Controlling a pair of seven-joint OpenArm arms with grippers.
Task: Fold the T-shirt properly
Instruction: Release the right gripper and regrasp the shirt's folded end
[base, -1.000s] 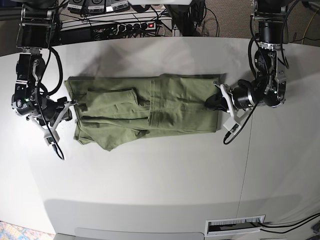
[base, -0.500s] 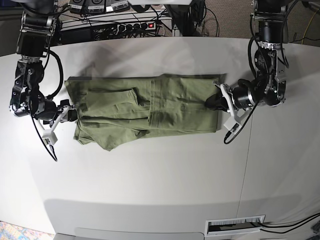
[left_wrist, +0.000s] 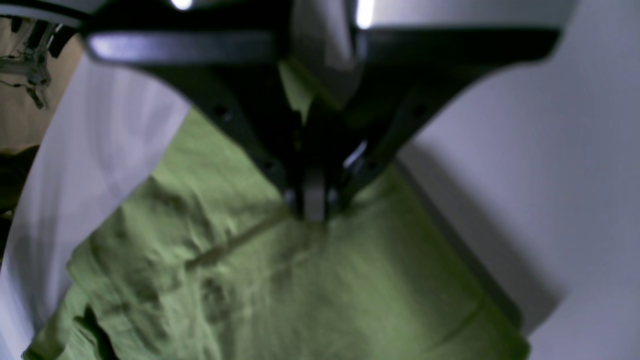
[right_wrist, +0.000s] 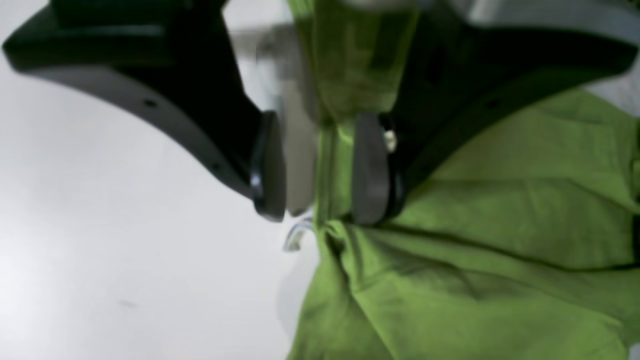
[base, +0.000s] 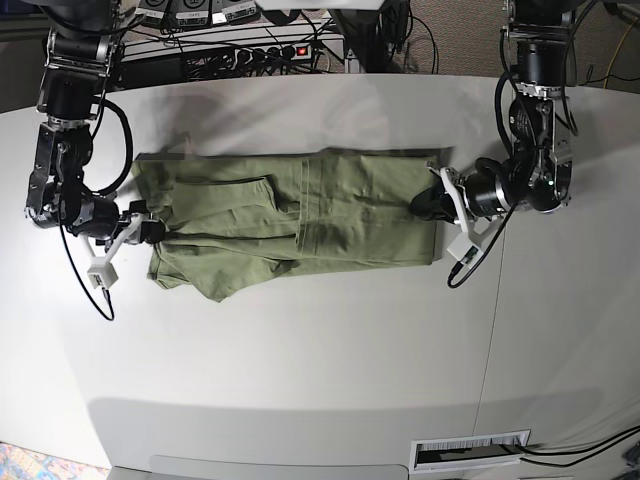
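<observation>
I have the T-shirt (base: 290, 225) lying as a long folded band across the far half of the table (base: 300, 380), running side to side, one sleeve folded onto its middle. My left gripper (base: 432, 205) sits at the band's right-hand end in the base view, jaws closed tight on the cloth; the left wrist view shows the fingers (left_wrist: 314, 197) pinched together with green fabric (left_wrist: 280, 280) bunched under them. It has not moved over the last second.

The change is on the other side. My right gripper (base: 145, 225) has slid in from just outside the shirt's left-hand edge, so that it now straddles that edge. In the right wrist view its pads (right_wrist: 369, 167) stand apart with a fold of fabric (right_wrist: 332, 165) between them, touching the one on the shirt side and clear of the other (right_wrist: 269, 167). So the jaws are spread around the hem and not yet clamped.

I judge this as set-up for the next fold: one end held, the other end lined up. Closing the right jaws on both layers looks like the step due before any lift.
</observation>
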